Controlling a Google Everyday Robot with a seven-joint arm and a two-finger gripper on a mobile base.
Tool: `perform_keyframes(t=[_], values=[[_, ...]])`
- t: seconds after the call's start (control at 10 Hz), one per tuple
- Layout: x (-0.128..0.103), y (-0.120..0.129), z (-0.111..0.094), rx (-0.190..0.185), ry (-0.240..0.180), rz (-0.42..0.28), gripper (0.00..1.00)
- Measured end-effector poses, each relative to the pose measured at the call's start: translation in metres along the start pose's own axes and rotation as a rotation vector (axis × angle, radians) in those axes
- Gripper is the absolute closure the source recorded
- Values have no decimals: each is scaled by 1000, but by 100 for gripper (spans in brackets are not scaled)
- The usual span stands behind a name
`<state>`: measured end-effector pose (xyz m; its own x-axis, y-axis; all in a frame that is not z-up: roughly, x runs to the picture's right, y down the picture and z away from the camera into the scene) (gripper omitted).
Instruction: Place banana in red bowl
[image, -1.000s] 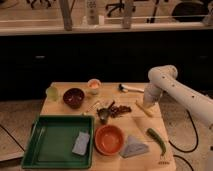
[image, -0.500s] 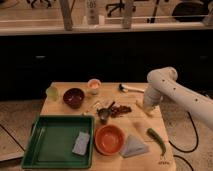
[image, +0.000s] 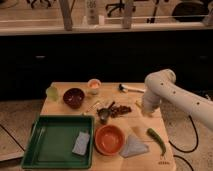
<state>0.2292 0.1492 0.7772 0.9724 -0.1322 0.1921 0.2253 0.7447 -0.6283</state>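
I make out the banana (image: 138, 106) as a long, slender, pale-yellow piece on the right half of the table (image: 112, 92), right at the closed gripper (image: 143, 108) (whether it's gripped I can't tell). The red bowl (image: 109, 140) sits upright and empty near the front edge, well apart from it.

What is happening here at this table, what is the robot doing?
A robot arm reaches down to the right side of the table, with its gripper shut and low there. The red bowl near the front edge holds nothing yet. Whether the gripper holds the banana I can't tell.
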Motion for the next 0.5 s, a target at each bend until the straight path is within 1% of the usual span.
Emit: perform_keyframes(t=[0.1, 0.2, 0.3, 0.4, 0.5], values=[[-2, 2, -1, 1, 1, -5, 99], [-11, 5, -10, 7, 8, -32, 97], [-14, 5, -12, 10, 6, -41, 90], [-11, 3, -11, 11, -2, -22, 81], [2, -3, -5, 3, -9, 44, 68]])
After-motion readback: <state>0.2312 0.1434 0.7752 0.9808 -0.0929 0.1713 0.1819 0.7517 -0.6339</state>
